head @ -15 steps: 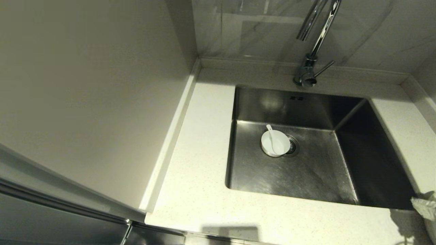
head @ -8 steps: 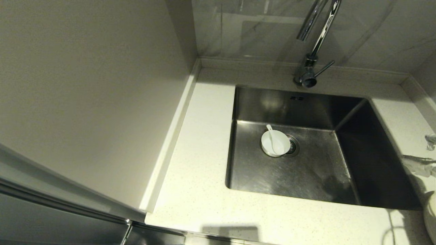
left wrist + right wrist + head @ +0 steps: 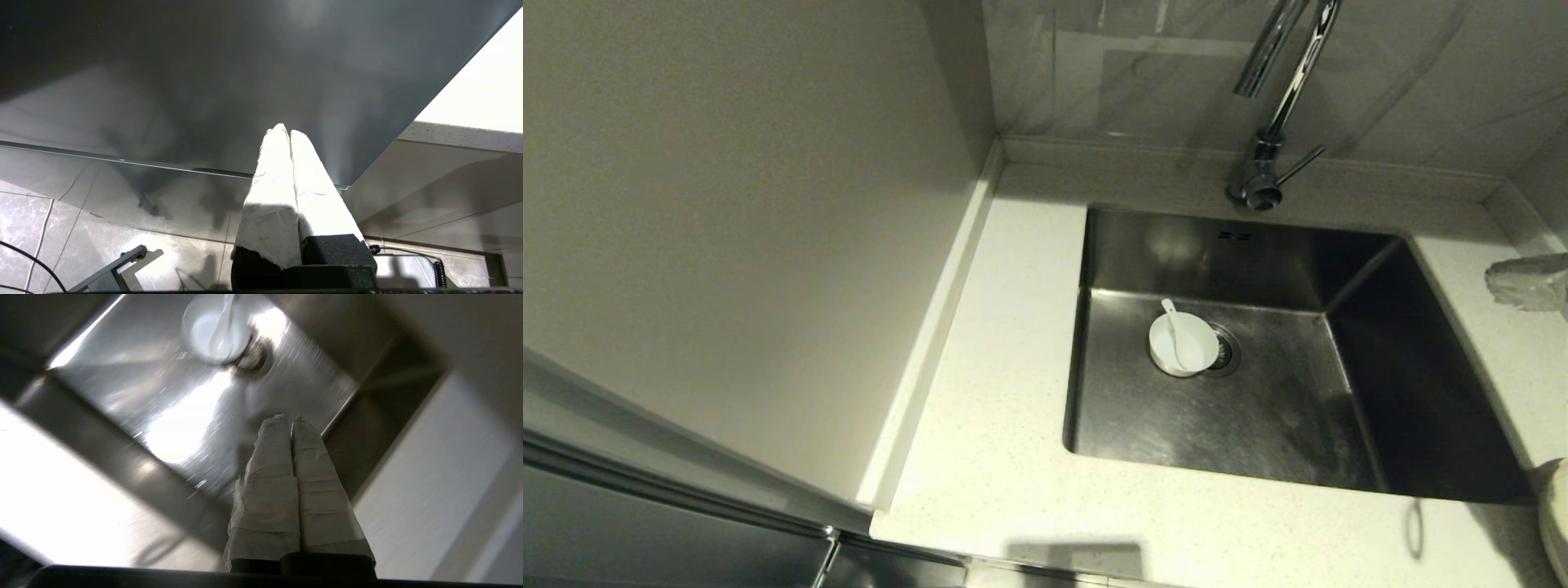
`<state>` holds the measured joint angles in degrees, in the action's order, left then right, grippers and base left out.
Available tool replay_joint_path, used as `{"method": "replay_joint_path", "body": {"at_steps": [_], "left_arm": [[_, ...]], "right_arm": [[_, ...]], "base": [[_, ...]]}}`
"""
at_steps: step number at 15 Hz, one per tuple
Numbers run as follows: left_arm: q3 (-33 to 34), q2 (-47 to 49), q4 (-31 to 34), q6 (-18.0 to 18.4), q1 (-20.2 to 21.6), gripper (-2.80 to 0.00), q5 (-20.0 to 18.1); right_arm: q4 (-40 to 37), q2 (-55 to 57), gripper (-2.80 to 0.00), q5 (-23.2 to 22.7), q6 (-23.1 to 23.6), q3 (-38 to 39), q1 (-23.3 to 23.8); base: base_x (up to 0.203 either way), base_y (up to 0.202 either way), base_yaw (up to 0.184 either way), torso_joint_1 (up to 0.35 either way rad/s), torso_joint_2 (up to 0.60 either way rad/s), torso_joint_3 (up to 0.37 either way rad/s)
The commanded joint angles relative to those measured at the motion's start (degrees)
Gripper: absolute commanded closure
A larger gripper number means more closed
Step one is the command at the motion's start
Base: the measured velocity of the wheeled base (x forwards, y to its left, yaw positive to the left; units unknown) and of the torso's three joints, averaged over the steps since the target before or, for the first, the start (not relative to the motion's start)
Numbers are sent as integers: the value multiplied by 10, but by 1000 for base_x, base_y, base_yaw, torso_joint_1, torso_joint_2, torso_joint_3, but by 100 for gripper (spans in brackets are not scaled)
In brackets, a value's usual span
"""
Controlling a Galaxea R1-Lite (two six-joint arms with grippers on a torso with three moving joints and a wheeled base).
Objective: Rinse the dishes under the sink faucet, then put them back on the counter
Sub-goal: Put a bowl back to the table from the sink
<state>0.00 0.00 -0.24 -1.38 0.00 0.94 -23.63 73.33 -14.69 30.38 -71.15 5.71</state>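
A small white bowl (image 3: 1183, 344) with a white spoon (image 3: 1174, 329) in it sits on the floor of the steel sink (image 3: 1258, 425), beside the drain strainer (image 3: 1225, 351). The chrome faucet (image 3: 1270, 114) stands behind the sink on the pale counter (image 3: 996, 425). My right gripper (image 3: 1499, 279) is shut and empty, above the counter right of the sink; its wrist view shows the bowl (image 3: 216, 328) far ahead of the gripper (image 3: 288, 418). A cream plate edge (image 3: 1556, 523) shows at the lower right. My left gripper (image 3: 284, 130) is shut, parked below the counter, out of the head view.
A tall beige panel (image 3: 727, 229) walls off the counter's left side. A raised back edge (image 3: 1135, 155) runs behind the sink under the marble wall. Two overflow slots (image 3: 1234, 236) mark the sink's back wall.
My right gripper has risen and moved toward the back along the right counter, from the sink's front right corner to beside its rear right part. Bowl and spoon have not moved.
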Motion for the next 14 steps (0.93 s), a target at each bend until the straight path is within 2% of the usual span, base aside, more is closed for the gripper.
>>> {"method": "replay_joint_path", "body": {"at_steps": [1,3,4,6,9,14], "left_arm": [[0,-2,0,0,0,0,0],[0,-2,0,0,0,0,0],[0,-2,0,0,0,0,0],[0,-2,0,0,0,0,0],[0,-2,0,0,0,0,0],[0,-2,0,0,0,0,0]], "right_arm": [[-120,42,0,64,-105,-62,-42],[-194,77,0,128,-232,-99,-103],[-214,98,0,157,-265,-111,-125],[-224,133,0,164,-279,-118,-143],[-225,180,0,87,-281,-131,-158],[-215,294,0,25,-280,-192,-171]], "base": [[0,0,0,0,0,0],[0,0,0,0,0,0],[0,0,0,0,0,0],[0,0,0,0,0,0],[0,0,0,0,0,0],[0,0,0,0,0,0]]}}
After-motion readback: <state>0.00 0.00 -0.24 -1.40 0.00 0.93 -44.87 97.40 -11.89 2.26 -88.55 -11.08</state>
